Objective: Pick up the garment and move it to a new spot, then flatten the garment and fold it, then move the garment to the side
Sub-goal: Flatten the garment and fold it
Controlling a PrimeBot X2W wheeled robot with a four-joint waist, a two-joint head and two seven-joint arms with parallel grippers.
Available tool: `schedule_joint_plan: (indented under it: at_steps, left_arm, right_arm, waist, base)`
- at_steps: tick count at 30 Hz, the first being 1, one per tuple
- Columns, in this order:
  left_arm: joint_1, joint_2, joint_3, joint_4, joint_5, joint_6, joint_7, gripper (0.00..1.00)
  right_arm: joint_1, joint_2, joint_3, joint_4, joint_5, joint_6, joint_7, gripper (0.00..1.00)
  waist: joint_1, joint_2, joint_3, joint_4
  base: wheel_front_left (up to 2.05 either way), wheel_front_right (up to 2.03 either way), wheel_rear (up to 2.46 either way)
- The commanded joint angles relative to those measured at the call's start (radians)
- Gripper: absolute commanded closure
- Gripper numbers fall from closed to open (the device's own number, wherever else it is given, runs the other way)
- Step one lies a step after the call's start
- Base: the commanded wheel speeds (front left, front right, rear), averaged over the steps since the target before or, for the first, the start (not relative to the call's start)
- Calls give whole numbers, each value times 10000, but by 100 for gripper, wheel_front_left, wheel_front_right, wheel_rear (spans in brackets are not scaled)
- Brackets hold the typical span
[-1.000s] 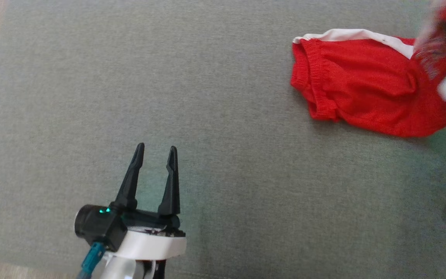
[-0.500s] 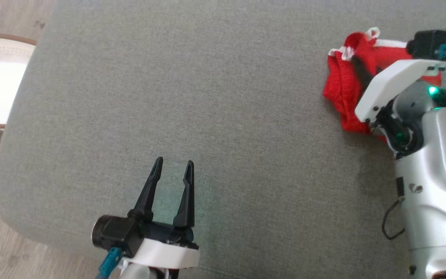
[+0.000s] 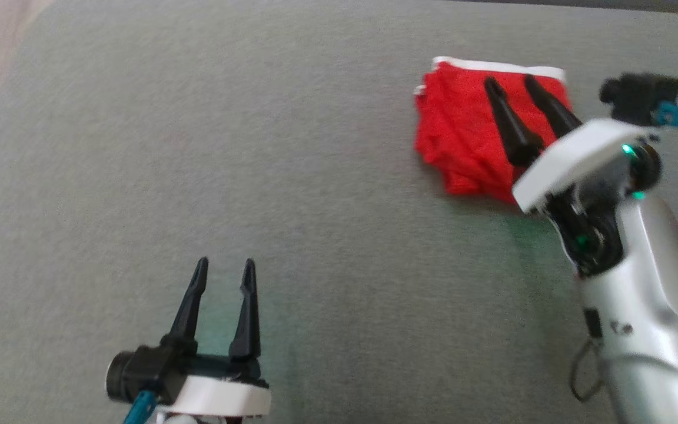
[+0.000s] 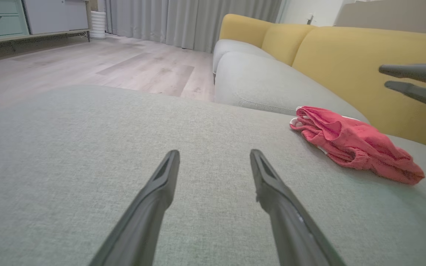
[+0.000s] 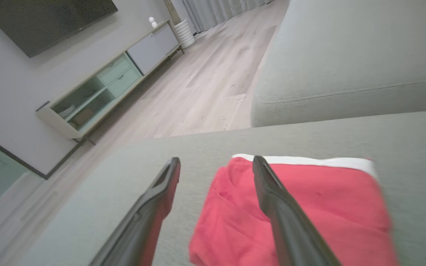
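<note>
Lying in a folded red bundle, the garment (image 3: 462, 135) sat at the far right of the grey seat (image 3: 315, 176), its white band (image 3: 498, 65) along the far edge. The right claw (image 3: 509, 80) hung over it with both fingers spread wide and nothing between them; in the left wrist view its tips stood clear above the cloth. The left claw (image 3: 225, 262) rested low at the near left, well apart from the garment, its fingers also wide and empty over bare fabric.

The seat was a broad, flat cushion of plain grey weave. Beyond it a second seat (image 4: 264, 85) of the same grey ran along yellow backs (image 4: 346, 51). Pale wood floor (image 4: 87, 62) stretched to grey curtains (image 4: 183, 18). A low cabinet (image 5: 98, 88) with green drawers stood against the wall (image 5: 9, 81), under a dark screen (image 5: 43, 18).

A second before, the garment had lain spread wider and the right arm was only a blur at its edge. Half a second before, it was bunched up with the right claw's fingers closed in it. By this moment the fingers had parted and let go, and the cloth lay flatter and squarer. The left claw had kept its wide, empty pose. The head camera had shifted across these frames, so the seat's changed framing was not a move of the things.
</note>
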Motion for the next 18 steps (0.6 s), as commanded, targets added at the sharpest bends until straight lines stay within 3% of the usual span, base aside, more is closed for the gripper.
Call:
schedule_joint_plan:
  at_steps: [1,10,17,18]
  left_arm:
    - [191,-10,514,-259,135,-89,-53,0]
    - [407,-10,824,-269,377,-304,-53,0]
    - [323,-10,748,-309,417,-396,-53,0]
    - [280,-10,714,-326,416,-398,-53,0]
  right_arm:
    - [346,-236,70,-678,-333,69,-341,0]
    - [1621,-1492,-285,-834,-990,69,-1536,0]
    - [1461,-1569,-143,-184,-1158,69,-2201,0]
    - [1339,-1551,-15,-58,-1158,69,-2208,7]
  waist:
    - [0,0,-499,-836]
    - [0,0,-810,-1519]
    - [0,0,-551,-1303]
    - [0,0,-445,-1221]
  base:
    - [0,0,0]
    - [0,0,0]
    - [0,0,0]
    - [0,0,0]
